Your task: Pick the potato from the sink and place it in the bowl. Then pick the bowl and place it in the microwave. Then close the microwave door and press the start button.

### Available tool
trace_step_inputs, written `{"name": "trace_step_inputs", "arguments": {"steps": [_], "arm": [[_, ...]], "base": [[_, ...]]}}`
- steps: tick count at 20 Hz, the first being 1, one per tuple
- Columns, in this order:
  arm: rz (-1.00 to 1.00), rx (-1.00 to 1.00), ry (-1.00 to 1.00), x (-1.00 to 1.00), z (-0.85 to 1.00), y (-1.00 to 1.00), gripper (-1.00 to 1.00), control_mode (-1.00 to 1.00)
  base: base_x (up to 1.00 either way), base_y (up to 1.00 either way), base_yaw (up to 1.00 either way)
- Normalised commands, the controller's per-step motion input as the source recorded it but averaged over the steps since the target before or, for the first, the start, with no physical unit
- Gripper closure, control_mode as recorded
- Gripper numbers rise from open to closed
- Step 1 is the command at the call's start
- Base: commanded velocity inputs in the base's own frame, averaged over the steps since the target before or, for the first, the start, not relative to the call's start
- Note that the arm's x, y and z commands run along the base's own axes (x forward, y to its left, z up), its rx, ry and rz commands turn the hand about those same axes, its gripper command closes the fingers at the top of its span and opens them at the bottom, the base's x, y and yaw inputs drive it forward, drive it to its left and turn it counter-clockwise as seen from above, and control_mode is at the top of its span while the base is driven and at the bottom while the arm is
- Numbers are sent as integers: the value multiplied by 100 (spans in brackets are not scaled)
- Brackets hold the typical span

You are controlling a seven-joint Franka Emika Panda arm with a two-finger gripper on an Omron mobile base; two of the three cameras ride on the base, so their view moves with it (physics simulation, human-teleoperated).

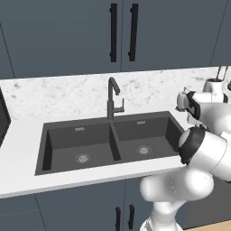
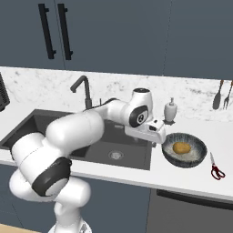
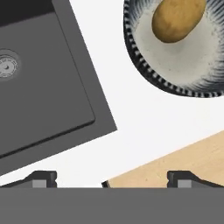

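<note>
The golden potato (image 2: 181, 148) (image 3: 177, 19) lies inside the round blue-grey streaked bowl (image 2: 198, 157) (image 3: 144, 65), which stands on the white counter just right of the dark double sink (image 1: 63, 144) (image 2: 132, 150) (image 3: 43, 87). My gripper (image 2: 160, 141) (image 3: 111, 179) hovers over the counter strip between the sink's right edge and the bowl's left rim. It is open, its fingertips (image 3: 43, 178) wide apart with nothing between them. Both sink basins hold nothing but their steel drains.
A dark curved faucet (image 1: 112, 97) (image 2: 82, 88) rises behind the sink. A soap dispenser (image 2: 170, 110) stands behind the bowl, and red-handled scissors (image 2: 216, 170) lie to its right. Utensils (image 2: 218, 95) hang on the backsplash. A dark box edge (image 1: 3, 117) shows far left.
</note>
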Motion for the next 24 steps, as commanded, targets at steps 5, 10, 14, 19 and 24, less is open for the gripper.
{"name": "trace_step_inputs", "arguments": {"steps": [5, 10, 14, 19, 24], "arm": [[7, 0, 10, 38, -1, -2, -100, -100], [7, 0, 9, 32, -5, -16, -100, -100], [8, 0, 8, 35, -14, -19, -100, -100], [8, 0, 7, 31, -11, -25, -100, -100], [8, 2, 0, 14, -16, -36, -100, -100]], "base": [[0, 0, 0], [0, 0, 0], [0, 0, 0], [0, 0, 0], [0, 0, 0]]}}
